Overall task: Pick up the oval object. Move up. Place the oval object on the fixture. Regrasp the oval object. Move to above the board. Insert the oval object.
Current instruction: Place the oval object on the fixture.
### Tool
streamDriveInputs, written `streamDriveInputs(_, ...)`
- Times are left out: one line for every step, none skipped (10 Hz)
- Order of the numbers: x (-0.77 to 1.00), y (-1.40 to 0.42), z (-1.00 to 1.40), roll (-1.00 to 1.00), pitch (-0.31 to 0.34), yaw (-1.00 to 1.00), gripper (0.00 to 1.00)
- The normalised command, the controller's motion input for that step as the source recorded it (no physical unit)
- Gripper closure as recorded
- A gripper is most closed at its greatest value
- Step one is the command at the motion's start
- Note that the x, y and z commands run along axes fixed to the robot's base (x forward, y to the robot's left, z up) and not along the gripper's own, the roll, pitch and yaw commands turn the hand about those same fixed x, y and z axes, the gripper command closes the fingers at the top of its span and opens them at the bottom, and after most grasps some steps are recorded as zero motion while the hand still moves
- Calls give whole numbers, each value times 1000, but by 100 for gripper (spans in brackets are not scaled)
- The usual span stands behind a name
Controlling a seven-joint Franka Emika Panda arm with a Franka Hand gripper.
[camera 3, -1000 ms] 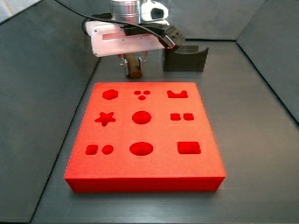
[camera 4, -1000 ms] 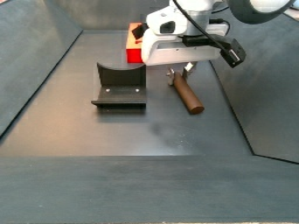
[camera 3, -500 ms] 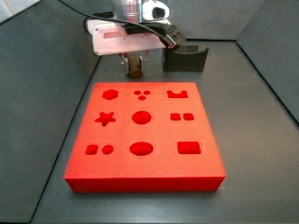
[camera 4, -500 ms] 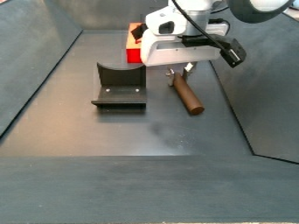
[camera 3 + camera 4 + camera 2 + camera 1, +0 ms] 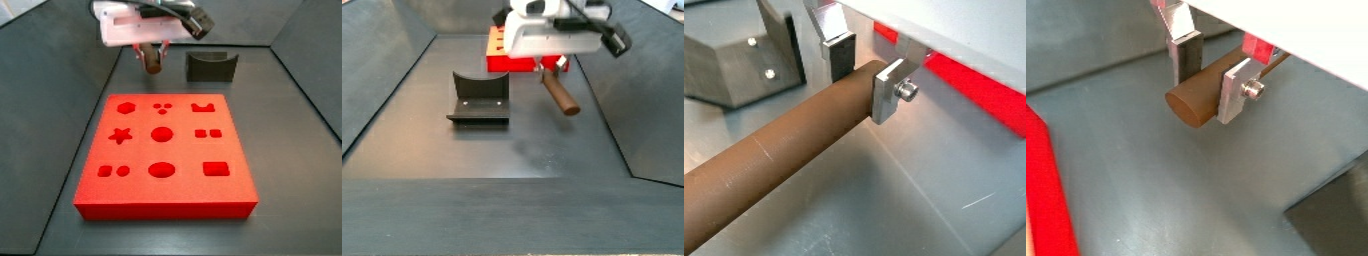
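Observation:
The oval object is a brown rod with flat ends, seen in both wrist views (image 5: 1193, 101) (image 5: 778, 152) and both side views (image 5: 154, 61) (image 5: 560, 93). My gripper (image 5: 1211, 75) (image 5: 866, 73) is shut on one end of it and holds it lifted above the floor, the rod hanging at a slant. In a side view the gripper (image 5: 152, 50) is just beyond the far edge of the red board (image 5: 164, 150) and left of the fixture (image 5: 210, 67). The fixture, a dark block with a U notch, also shows in a side view (image 5: 477, 99) and a wrist view (image 5: 738, 60).
Dark grey walls enclose the floor on the left, right and far sides in both side views. The red board's edge shows in both wrist views (image 5: 1046, 190) (image 5: 971, 85) and behind the gripper in a side view (image 5: 505, 60).
The gripper has risen with the oval object in its fingers. The rod, which lay near the floor before, now hangs clear above it.

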Motion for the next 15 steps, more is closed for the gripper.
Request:
streamDriveInputs(0,0,1000,0,0,0,100)
streamDriveInputs(9,3,1000,-14,-5,8,100)
streamDriveInputs(-4,-1,1000,-21,15,7,100)
streamDriveInputs(-10,-3,1000,-30,25,9,100)
streamDriveInputs(-14,-6,1000,-45,29,11,100)
streamDriveInputs(-18,-8,1000,-56,33,11,100)
streamDriveInputs(-22,-10,1000,-66,36,11,100)
streamDriveInputs(-25,-10,990,-77,40,9,100)
streamDriveInputs(-17,-12,781,-91,44,6,100)
streamDriveInputs(-12,-10,622,-99,53,1,100)
streamDriveInputs(-4,-7,464,-107,61,-4,100)
streamDriveInputs(4,-7,305,-113,71,-10,100)
streamDriveInputs(1000,515,557,-157,-233,-894,100)
streamDriveInputs(1000,517,508,-161,-213,-852,100)
streamDriveInputs(1000,490,466,-165,-122,-645,100)
